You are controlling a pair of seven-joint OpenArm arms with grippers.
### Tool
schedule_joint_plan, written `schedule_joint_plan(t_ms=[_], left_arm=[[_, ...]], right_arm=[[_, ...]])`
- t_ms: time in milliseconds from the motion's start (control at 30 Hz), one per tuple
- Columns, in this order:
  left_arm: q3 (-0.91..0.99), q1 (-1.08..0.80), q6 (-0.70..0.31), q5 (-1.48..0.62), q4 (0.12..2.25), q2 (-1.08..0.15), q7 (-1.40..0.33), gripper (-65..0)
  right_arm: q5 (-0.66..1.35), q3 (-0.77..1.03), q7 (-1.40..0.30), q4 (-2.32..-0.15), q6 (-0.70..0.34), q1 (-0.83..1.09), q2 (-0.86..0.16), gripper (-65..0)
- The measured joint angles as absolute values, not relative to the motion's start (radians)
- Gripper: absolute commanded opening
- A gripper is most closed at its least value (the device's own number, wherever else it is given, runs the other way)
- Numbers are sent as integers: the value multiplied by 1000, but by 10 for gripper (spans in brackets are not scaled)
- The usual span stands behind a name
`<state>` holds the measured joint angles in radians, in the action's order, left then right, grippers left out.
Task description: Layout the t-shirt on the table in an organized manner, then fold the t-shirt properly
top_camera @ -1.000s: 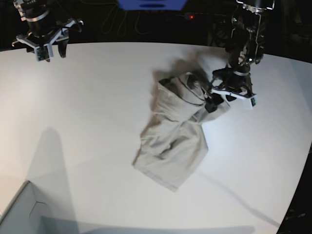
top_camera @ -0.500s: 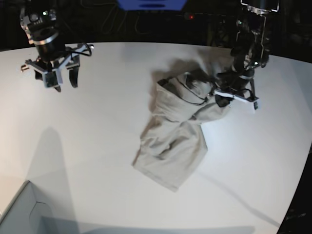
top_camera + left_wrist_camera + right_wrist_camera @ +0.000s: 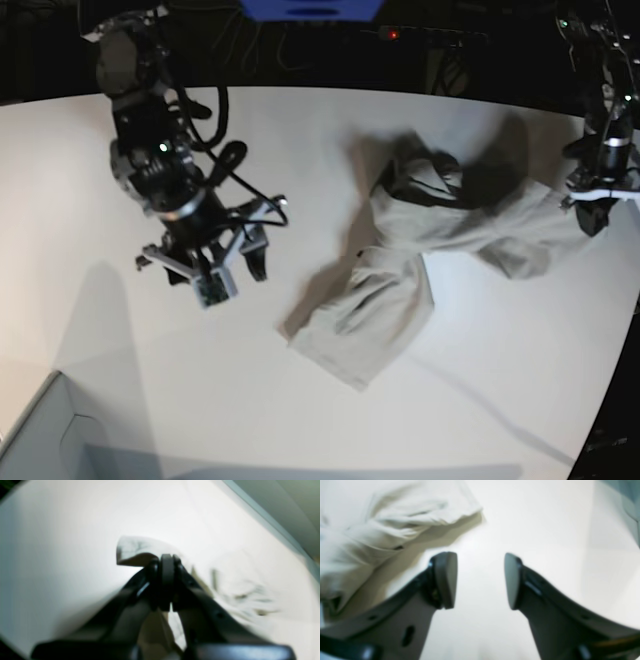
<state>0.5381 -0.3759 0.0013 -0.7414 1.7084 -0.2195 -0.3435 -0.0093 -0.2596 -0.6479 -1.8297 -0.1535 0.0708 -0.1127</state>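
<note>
Two grippers engaged: left gripper (image 3: 600, 205) clamped on the crumpled grey-beige cloth t-shirt (image 3: 420, 250), apparently to spread it over the matte white table (image 3: 120, 380); right gripper (image 3: 480, 580) gapes empty nearby

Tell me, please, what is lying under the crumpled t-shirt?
Only the white table shows around the t-shirt. Anything beneath its bunched folds is covered and cannot be seen.

Left hand (image 3: 598, 205) dragged t-shirt (image 3: 420, 250) rightward.

The left end effector (image 3: 598, 203) is clamped tight; the right end effector (image 3: 213, 268) hangs with fingers apart.
</note>
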Motion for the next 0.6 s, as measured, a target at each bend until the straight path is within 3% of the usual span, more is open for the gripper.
schedule_joint_plan(t_ms=[200,433,600], left_arm=[[603,-422,0,-745,1707,-217,-340,-650],[610,-454,1,-742,1707,-202,-342,-650],[608,-454,1,-736,1707,-151,-347,-650]], right_arm=[[-3,-348,-655,-1533,-156,-136,-36,-253],[-1,-354,-657,-1147,-157,-345,82,-249],[-4,-350,-656,-1066,-157,-446,132,-249]])
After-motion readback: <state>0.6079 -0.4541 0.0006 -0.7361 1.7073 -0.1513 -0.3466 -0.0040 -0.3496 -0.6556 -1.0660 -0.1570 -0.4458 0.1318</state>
